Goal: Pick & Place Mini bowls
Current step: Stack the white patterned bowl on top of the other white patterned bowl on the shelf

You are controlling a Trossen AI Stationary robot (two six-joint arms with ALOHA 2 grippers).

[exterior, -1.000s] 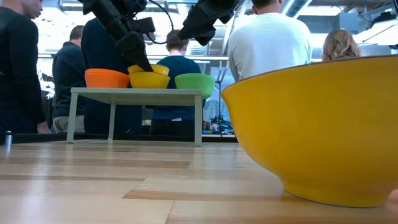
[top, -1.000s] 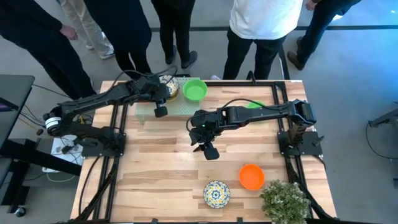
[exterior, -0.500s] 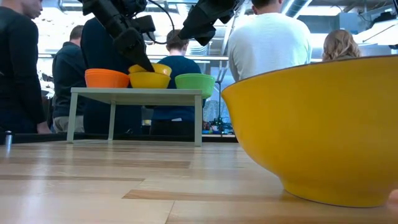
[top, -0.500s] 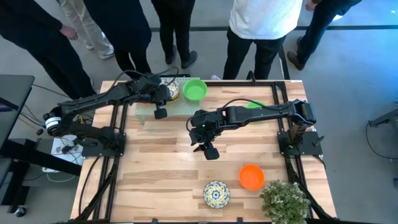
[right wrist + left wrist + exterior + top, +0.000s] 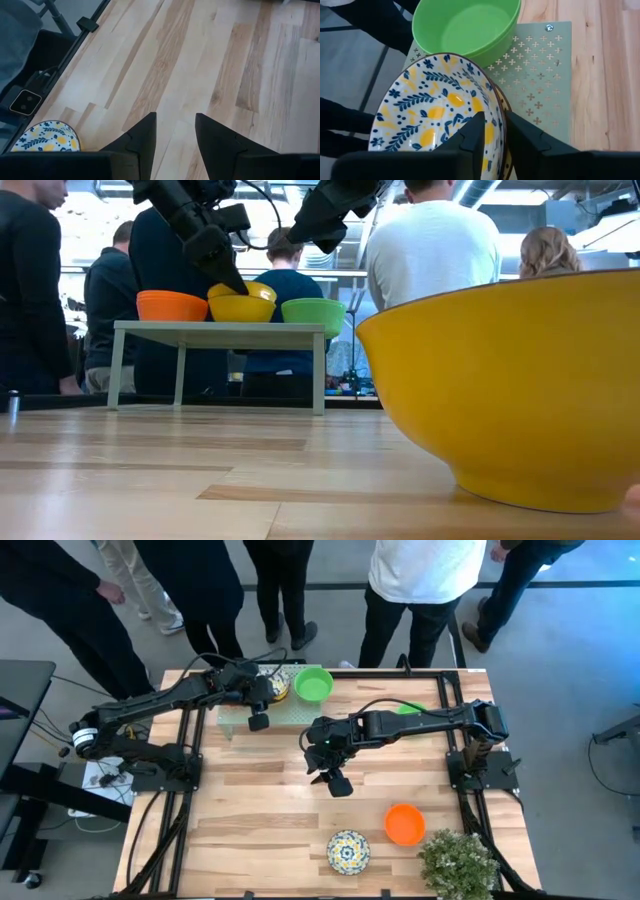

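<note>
On the pale green stand [image 5: 290,712] at the table's far side, a white floral mini bowl [image 5: 435,110] sits nested in a second bowl [image 5: 506,107]; its outside shows yellow in the low view [image 5: 250,288]. A green bowl [image 5: 470,25] stands beside it and an orange one [image 5: 170,305] at the stand's other end. My left gripper [image 5: 495,125] stands astride the floral bowl's rim, slightly open. My right gripper [image 5: 175,122] hangs open over bare table near the middle [image 5: 322,772], with nothing between its fingers. My left gripper has one finger [image 5: 476,131] inside the upper floral bowl and the other [image 5: 520,135] outside its rim [image 5: 496,116]. It comes slanting down from the table's left. The bowl rests in the one beneath. I cannot tell whether either finger touches the rim.
An orange bowl [image 5: 404,823] and a floral bowl [image 5: 348,851] lie near the front edge, beside a bushy plant [image 5: 457,862]. A yellow-sided bowl [image 5: 520,380] fills the low view's near right. A green bowl [image 5: 405,709] shows under the right arm. People stand beyond the far edge.
Both arms have kept their places. In the low view the upper yellow-sided bowl on the stand has settled a little onto the bowl beneath it, at my left gripper's fingertips.
</note>
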